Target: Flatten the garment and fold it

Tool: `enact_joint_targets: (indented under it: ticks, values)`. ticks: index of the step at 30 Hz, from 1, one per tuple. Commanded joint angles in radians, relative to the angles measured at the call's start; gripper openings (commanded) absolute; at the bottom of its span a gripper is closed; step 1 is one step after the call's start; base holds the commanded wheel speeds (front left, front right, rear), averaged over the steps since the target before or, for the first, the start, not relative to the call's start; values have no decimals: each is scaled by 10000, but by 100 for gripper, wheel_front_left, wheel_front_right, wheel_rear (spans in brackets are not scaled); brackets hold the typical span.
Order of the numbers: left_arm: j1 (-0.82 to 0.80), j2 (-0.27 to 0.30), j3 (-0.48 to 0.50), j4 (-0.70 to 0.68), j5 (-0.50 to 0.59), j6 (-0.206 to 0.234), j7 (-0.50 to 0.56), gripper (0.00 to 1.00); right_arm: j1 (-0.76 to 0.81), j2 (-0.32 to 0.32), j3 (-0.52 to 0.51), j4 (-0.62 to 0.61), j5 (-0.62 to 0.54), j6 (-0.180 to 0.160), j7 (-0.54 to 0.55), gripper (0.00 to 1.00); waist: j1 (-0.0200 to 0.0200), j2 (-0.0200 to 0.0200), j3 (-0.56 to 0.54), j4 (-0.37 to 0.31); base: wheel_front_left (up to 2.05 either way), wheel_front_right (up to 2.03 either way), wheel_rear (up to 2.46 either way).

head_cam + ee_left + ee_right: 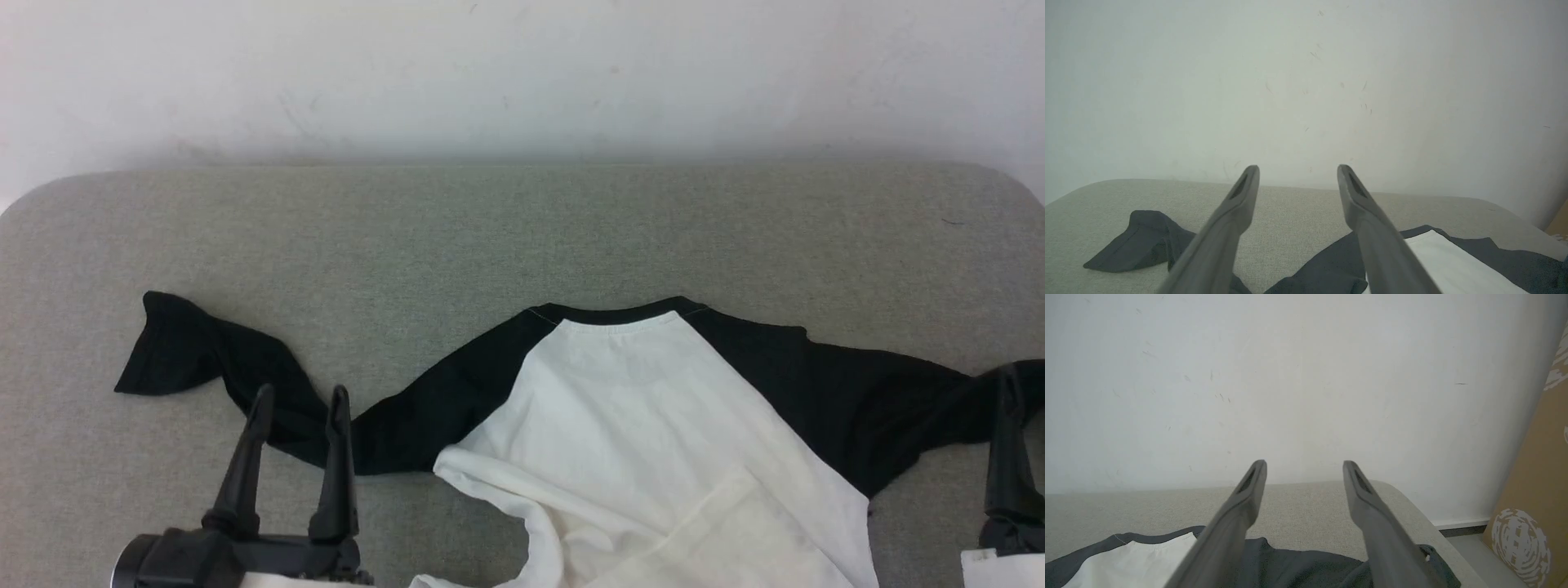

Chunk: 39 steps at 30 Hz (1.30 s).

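Note:
The garment [653, 408] lies on the grey padded table [522, 237], white body towards me and black neckline [620, 312] away; its print is hidden. The left black sleeve [212, 359] trails out to the left with a kink. The right sleeve [882, 392] reaches the picture's right edge. The lower white part is rumpled and folded over. My left gripper [300, 400] is open, its fingers over the left sleeve's near bend, holding nothing [1298, 169]. My right gripper [1304, 465] is open above the right sleeve [1298, 563]; one finger [1008, 425] shows at the far right.
A white wall [522, 73] rises right behind the table's far edge. The table's corners are rounded. In the right wrist view a brown patterned cardboard panel [1535, 498] leans beyond the table's right end, above a strip of floor [1474, 555].

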Motion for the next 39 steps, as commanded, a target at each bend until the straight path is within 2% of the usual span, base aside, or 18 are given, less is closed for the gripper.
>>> enact_joint_targets:
  ticks: [1,10,13,15,21,25,29,34,39]
  values:
    - [164,-19,26,20,181,-3,-44,100,88,25,-65,172,122,-7,-170,100,0,-1,15,-61,0,0,0]
    - [39,69,92,207,592,-219,-46,100,-30,28,-77,660,163,-7,-531,100,0,-1,172,-191,0,0,0]
    - [-476,314,10,349,687,-422,-13,100,-152,28,-52,666,171,-7,-515,100,0,-1,348,-187,0,0,0]
    - [-1053,647,-157,564,773,-635,458,100,-244,29,20,674,210,-7,-484,100,0,-1,516,-183,0,0,0]
    - [-3680,1645,-1099,1430,126,-1118,2902,100,-554,29,230,736,340,-7,-476,100,0,-1,1189,-225,0,0,0]
    - [-5696,2263,-2091,2232,-801,-1174,4898,100,-755,29,330,851,419,-7,-509,100,0,-1,1661,-307,0,0,0]
    - [-7345,2665,-3273,2941,-2229,-1179,7005,100,-946,29,515,1053,518,-7,-568,100,0,-1,2010,-471,0,0,0]
    - [-8344,3150,-4541,3442,-4099,-1181,9223,100,-1137,29,740,1307,631,-7,-663,100,0,-1,2352,-774,0,0,0]
    - [-8519,3999,-5152,3917,-4597,-1182,10598,100,-1293,29,786,1448,703,-7,-756,100,0,-1,2661,-1071,0,0,0]
